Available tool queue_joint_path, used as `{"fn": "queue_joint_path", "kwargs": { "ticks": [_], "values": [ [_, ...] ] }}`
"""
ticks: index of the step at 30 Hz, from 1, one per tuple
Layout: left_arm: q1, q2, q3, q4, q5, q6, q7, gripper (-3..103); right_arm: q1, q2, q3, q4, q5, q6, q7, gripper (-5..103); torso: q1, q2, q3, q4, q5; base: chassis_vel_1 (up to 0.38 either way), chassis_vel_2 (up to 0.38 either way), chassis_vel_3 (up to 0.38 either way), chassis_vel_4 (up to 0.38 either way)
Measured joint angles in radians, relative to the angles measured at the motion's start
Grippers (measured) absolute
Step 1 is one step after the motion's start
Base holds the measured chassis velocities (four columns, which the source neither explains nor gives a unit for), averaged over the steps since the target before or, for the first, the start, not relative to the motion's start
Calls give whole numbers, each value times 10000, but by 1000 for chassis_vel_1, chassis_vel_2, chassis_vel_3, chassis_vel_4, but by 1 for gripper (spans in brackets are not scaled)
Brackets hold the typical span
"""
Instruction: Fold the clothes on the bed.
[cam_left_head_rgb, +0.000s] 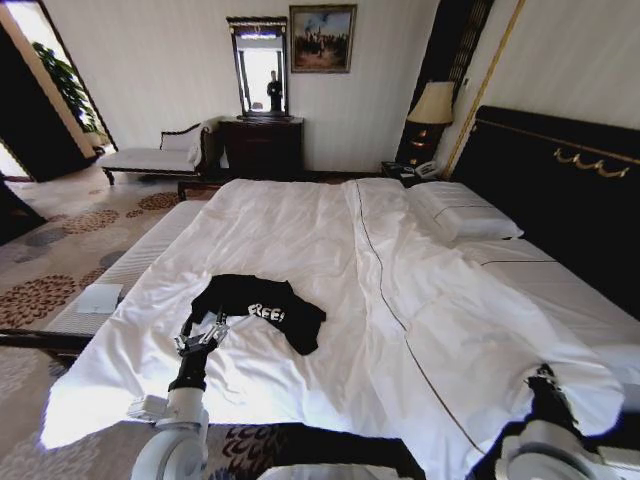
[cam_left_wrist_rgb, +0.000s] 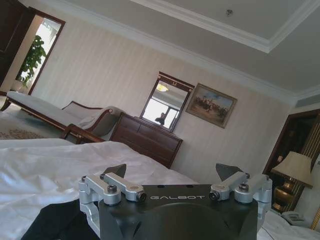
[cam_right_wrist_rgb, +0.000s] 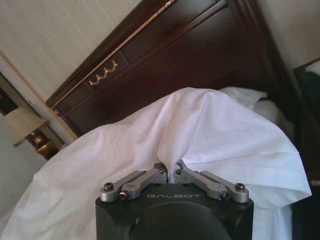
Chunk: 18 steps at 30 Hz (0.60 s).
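The black T-shirt (cam_left_head_rgb: 262, 305) lies crumpled near the bed's (cam_left_head_rgb: 330, 250) near-left edge, with wide white sheet open beyond it. The left end effector (cam_left_head_rgb: 200, 340), fingers apart, sits at the shirt's near edge. The right end effector (cam_right_wrist_rgb: 169, 169), fingers together, hangs by the near-right corner.

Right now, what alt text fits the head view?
A black T-shirt lies crumpled on a large white bed, with the left gripper open at its near edge. The right gripper sits low by the bed's near right corner.
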Motion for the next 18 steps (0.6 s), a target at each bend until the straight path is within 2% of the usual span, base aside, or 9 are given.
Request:
{"fn": "queue_joint_path", "kwargs": {
  "ticks": [4, 11, 18],
  "values": [
    [-59, 34, 1, 96, -43, -13, -35, 100, 39, -9, 346, -362, -511, -113, 599, 1, 0, -1, 0, 0, 3, 0, 0, 0, 0],
    [-170, 23, 32, 177, -51, -2, -135, 100, -77, -32, 670, -877, -541, -631, 1598, 1, 1, -1, 0, 5, 5, 0, 0, 0, 0],
    [-133, 16, 46, 214, -43, 7, -152, 100, -35, -43, 1107, -1386, -538, -722, 1813, 1, 1, -1, 0, 5, 4, 0, 0, 0, 0]
  ]
}}
